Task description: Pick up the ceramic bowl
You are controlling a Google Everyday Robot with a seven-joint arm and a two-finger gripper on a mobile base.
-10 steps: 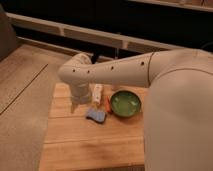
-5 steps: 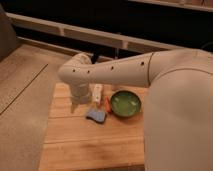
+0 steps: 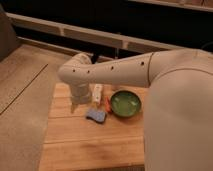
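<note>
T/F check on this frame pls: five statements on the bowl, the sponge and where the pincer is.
1. The ceramic bowl rests on the wooden table. True.
2. The pincer is right above the bowl. False: it is high over the table, further left in the picture, with the blue sponge and a white item between it and the bowl.
3. The blue sponge lies inside the bowl. False: it lies on the table beside the bowl, nearer the camera.
4. The white item stands behind the sponge. True.
5. The bowl is tipped on its side. False: it sits upright, opening facing up.
</note>
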